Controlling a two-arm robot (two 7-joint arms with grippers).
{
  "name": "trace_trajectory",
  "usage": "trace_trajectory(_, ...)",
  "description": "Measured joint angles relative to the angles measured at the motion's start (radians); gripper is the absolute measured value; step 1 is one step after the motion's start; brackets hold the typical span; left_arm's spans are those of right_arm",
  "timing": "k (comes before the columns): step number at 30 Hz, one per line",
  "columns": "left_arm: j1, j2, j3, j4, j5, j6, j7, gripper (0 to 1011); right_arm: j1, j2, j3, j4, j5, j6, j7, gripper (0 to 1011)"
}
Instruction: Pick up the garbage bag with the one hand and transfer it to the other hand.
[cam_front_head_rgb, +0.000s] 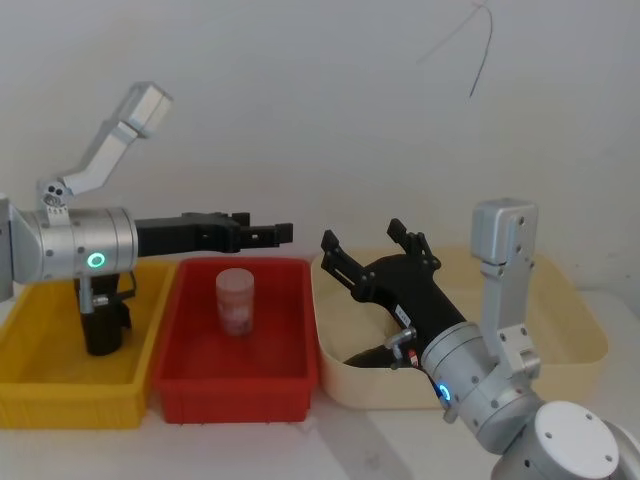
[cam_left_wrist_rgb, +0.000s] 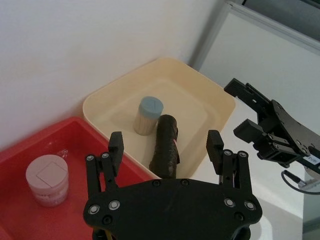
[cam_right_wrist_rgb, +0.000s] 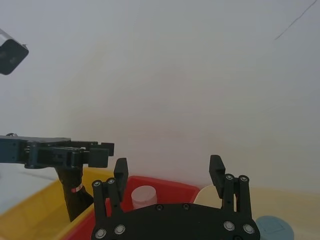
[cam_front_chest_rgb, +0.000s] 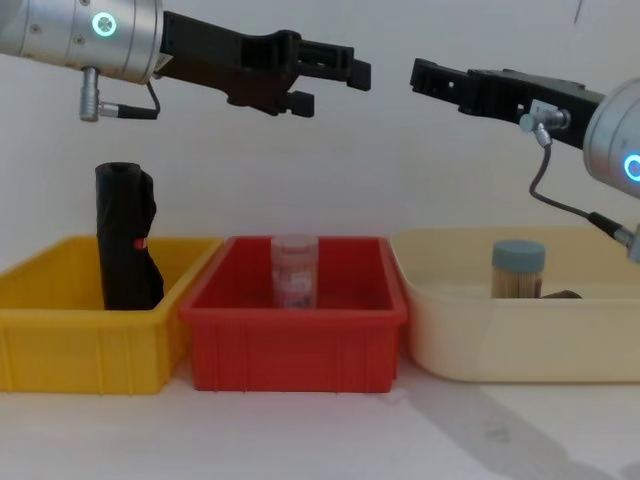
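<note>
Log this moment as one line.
left gripper: raised, jaws open, empty | right gripper: raised, jaws open, empty | bag: upright in yellow bin, untouched

The garbage bag (cam_left_wrist_rgb: 167, 147) is showing crinkly black plastic with a dull sheen, lying in the cream bin (cam_left_wrist_rgb: 112, 102), whose smooth plastic is looking matt. The red bin (cam_front_chest_rgb: 296, 345) and yellow bin (cam_front_chest_rgb: 60, 345) are showing smooth, slightly glossy plastic. The left gripper (cam_front_chest_rgb: 335, 82) and right gripper (cam_front_chest_rgb: 435, 78) are showing matt black fingers on brushed silver metal wrists. The clear jar (cam_front_head_rgb: 236, 301) is looking like translucent plastic. The tabletop (cam_front_chest_rgb: 320, 430) is appearing smooth, matt white.
</note>
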Motion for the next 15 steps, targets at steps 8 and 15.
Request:
trace_trajectory(8, -0.009, 0.003, 0.014, 0.009, -0.001, 0.008, -0.023, 1001, -0.002, -0.001, -0.001, -0.002, -0.001, -0.002, -0.002, 999)
trace_trajectory(15, -0.013, 0.004, 0.021, 0.013, -0.002, 0.012, -0.032, 1001, -0.003, -0.002, -0.002, -0.002, -0.002, -0.003, -0.004, 1000)
